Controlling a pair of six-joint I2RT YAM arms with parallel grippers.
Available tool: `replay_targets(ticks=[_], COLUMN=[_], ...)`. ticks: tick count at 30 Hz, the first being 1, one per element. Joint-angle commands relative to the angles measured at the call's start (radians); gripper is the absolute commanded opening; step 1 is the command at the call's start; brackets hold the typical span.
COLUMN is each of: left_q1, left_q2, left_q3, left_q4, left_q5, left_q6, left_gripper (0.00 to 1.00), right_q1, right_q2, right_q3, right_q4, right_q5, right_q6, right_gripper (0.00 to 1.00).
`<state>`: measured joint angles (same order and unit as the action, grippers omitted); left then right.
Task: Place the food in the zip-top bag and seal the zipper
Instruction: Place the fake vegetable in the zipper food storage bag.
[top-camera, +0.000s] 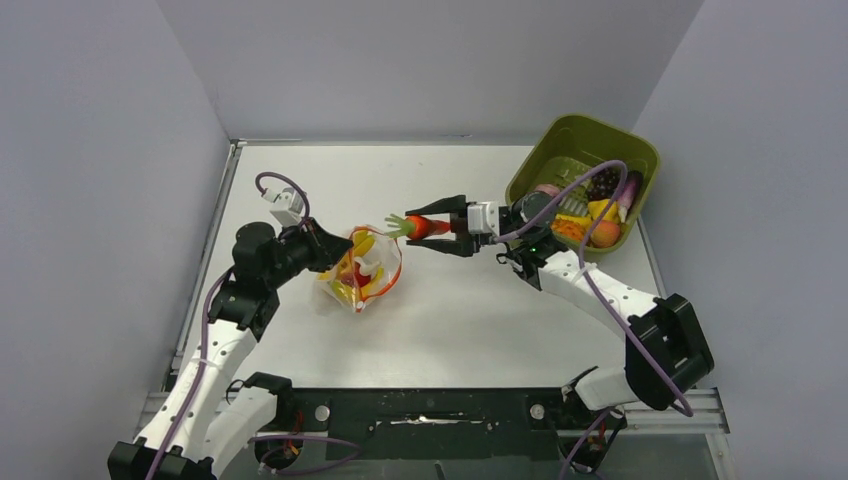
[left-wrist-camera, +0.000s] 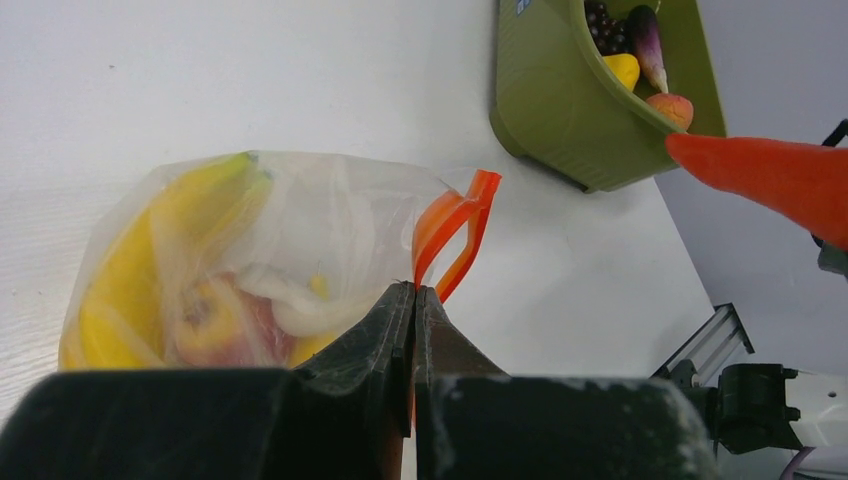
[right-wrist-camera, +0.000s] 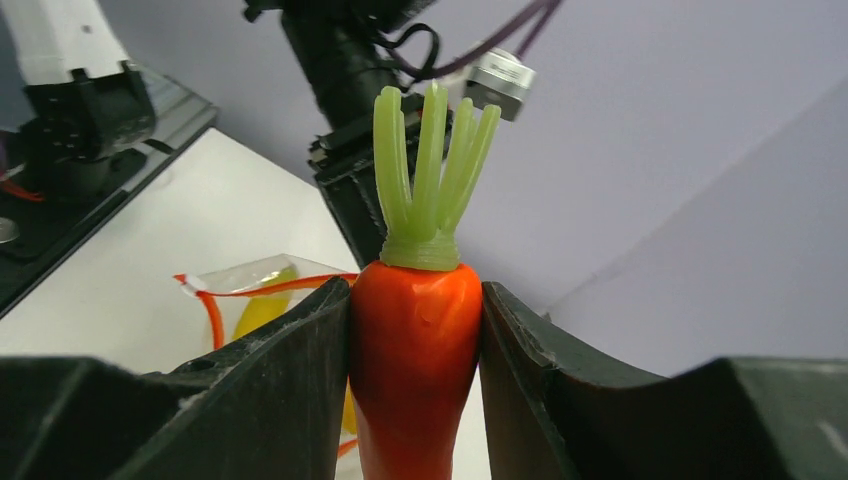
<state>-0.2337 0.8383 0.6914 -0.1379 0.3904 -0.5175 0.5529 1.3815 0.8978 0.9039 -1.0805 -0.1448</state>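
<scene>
The clear zip-top bag (top-camera: 362, 270) lies left of the table's middle with a yellow banana (left-wrist-camera: 150, 250) and a red-pink fruit (left-wrist-camera: 215, 320) inside. Its orange-red zipper (left-wrist-camera: 452, 230) gapes open. My left gripper (left-wrist-camera: 414, 292) is shut on the bag's mouth edge at the zipper, and shows in the top view (top-camera: 335, 252) at the bag's left side. My right gripper (top-camera: 422, 226) is shut on an orange toy carrot (right-wrist-camera: 415, 350) with green leaves, held in the air just right of the bag's mouth, leaves toward the bag (right-wrist-camera: 250, 300).
The olive-green bin (top-camera: 560, 150) stands at the back right, tilted, with an eggplant (left-wrist-camera: 648, 42), yellow piece (left-wrist-camera: 622, 70), peach (left-wrist-camera: 672, 106) and other toy food inside. Grey walls enclose the table on three sides.
</scene>
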Motion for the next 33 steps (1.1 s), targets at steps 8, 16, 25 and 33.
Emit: replay_targets(ticks=[8,16,25,33], left_q1=[0.007,0.009,0.008,0.01], left_q2=[-0.044,-0.041,-0.039,-0.051], left_q3=[0.081,0.078,0.093,0.099], left_q4=[-0.043,-0.05,-0.055,-0.084], left_q5=[0.069,0.109,0.141,0.147], left_q6=[0.063,0.065,0.063,0.066], left_gripper=[0.0,0.0,0.0,0.0], right_q1=[0.122,0.208,0.258,0.223], right_q2=[0.178,0.391,0.488,0.615], right_q3=[0.126,0.237,0.321,0.406], right_q4=[0.256,0.765,0.732,0.665], right_q5=[-0.345,-0.429,-0.438,-0.429], right_q6=[0.038,0.477,0.478,0.432], right_gripper=[0.33,0.33,0.33,0.33])
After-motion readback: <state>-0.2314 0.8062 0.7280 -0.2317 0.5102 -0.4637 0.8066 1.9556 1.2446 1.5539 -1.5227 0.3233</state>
